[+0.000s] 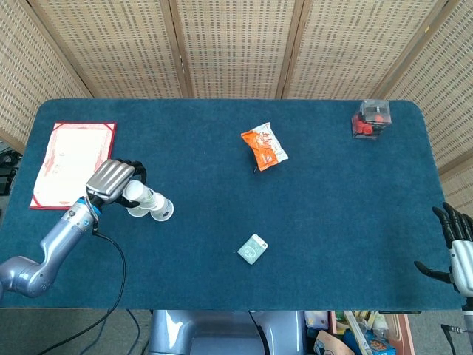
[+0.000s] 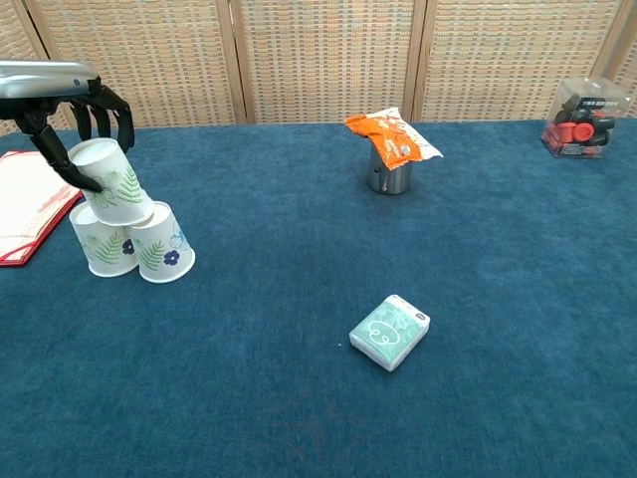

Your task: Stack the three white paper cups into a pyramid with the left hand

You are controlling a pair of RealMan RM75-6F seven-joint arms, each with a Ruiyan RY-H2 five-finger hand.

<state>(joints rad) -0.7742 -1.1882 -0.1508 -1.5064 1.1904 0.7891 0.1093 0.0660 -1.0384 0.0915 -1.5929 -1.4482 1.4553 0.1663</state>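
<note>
- The left hand (image 2: 75, 115) grips the top paper cup (image 2: 114, 184) from the left side, fingers curled round its upturned base. The cup is tilted, its rim toward the two base cups.
- The left base cup (image 2: 103, 242) and the right base cup (image 2: 159, 242) stand upside down and touching on the blue table (image 2: 328, 249), just beside the red-edged folder (image 1: 70, 161).
- In the chest view the top cup's rim appears to rest on or just above the seam between the two base cups; contact cannot be confirmed.
- Level the cup before release. Judged from its tilt, letting go now would let it slide off toward the folder side.
- Centre the rim over the seam, so that each base cup carries half of it.
- Lower gently; paper cups are light, and a sideways push would likely shift the base pair apart.
- Open the fingers evenly, then lift the hand straight up to avoid dragging the cup.
- The right hand (image 1: 458, 248) hangs at the table's near right edge, fingers spread, holding nothing; keep it there.
</note>
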